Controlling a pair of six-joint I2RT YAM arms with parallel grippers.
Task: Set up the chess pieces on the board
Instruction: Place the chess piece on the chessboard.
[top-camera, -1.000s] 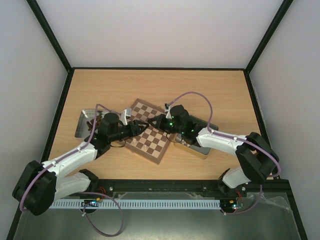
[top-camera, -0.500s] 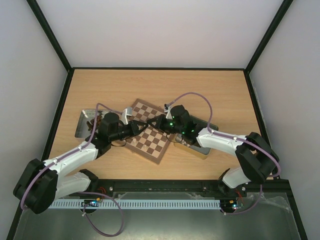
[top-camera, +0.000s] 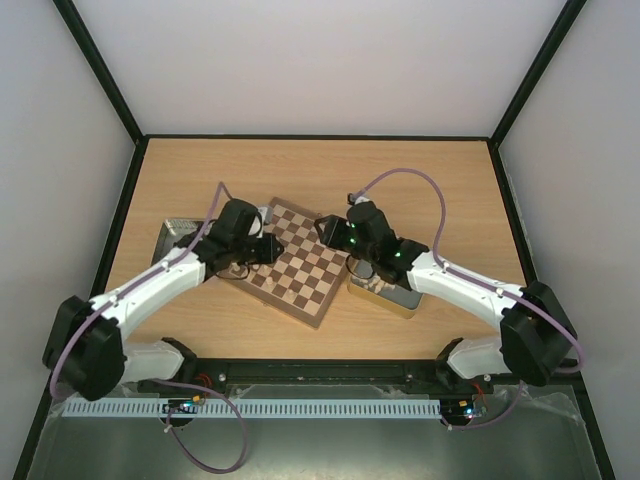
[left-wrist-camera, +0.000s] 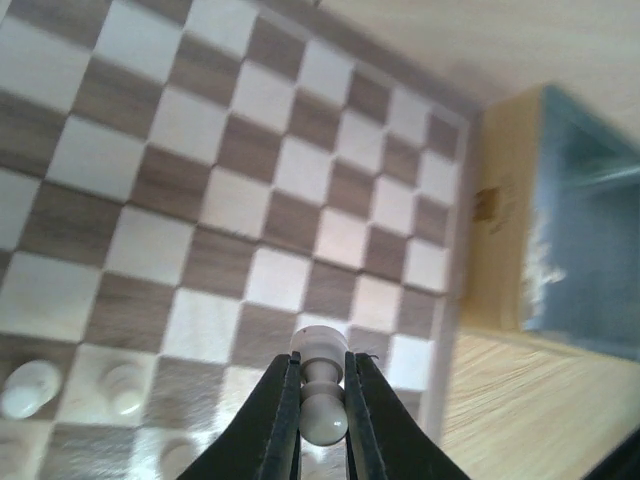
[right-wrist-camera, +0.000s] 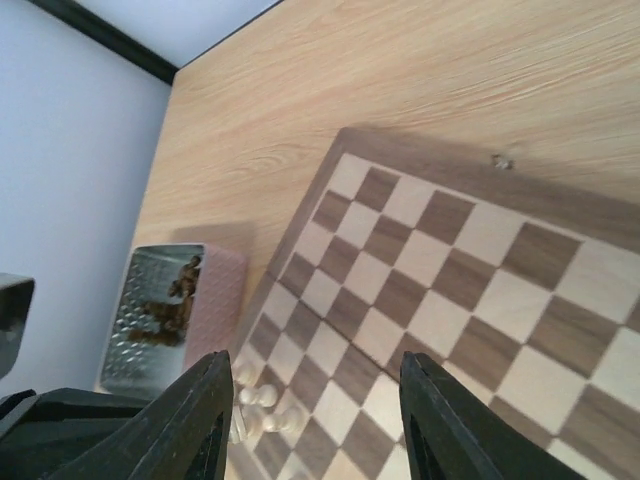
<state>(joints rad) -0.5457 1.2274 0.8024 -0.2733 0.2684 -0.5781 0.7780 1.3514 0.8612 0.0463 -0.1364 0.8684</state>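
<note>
The board (top-camera: 305, 272) lies slanted in the middle of the table, and shows in the left wrist view (left-wrist-camera: 230, 200) and the right wrist view (right-wrist-camera: 440, 270). My left gripper (top-camera: 266, 250) (left-wrist-camera: 322, 385) hovers over the board's left part, shut on a pale cream pawn (left-wrist-camera: 324, 412) lying sideways between the fingers. A few pale chess pieces (right-wrist-camera: 262, 408) (left-wrist-camera: 125, 388) stand on squares near the board's left corner. My right gripper (top-camera: 332, 235) (right-wrist-camera: 315, 420) hangs open above the board's right part, holding nothing.
A silver tray (top-camera: 168, 243) (right-wrist-camera: 135, 310) with dark brown pieces (right-wrist-camera: 165, 305) sits left of the board. A gold tin (top-camera: 390, 292) (left-wrist-camera: 505, 230) lies against the board's right side, under the right arm. Bare table stretches behind the board.
The grippers had met over the board's middle. The left one closed on the pawn, the right one opened, and both drew apart, left going left, right going right.
</note>
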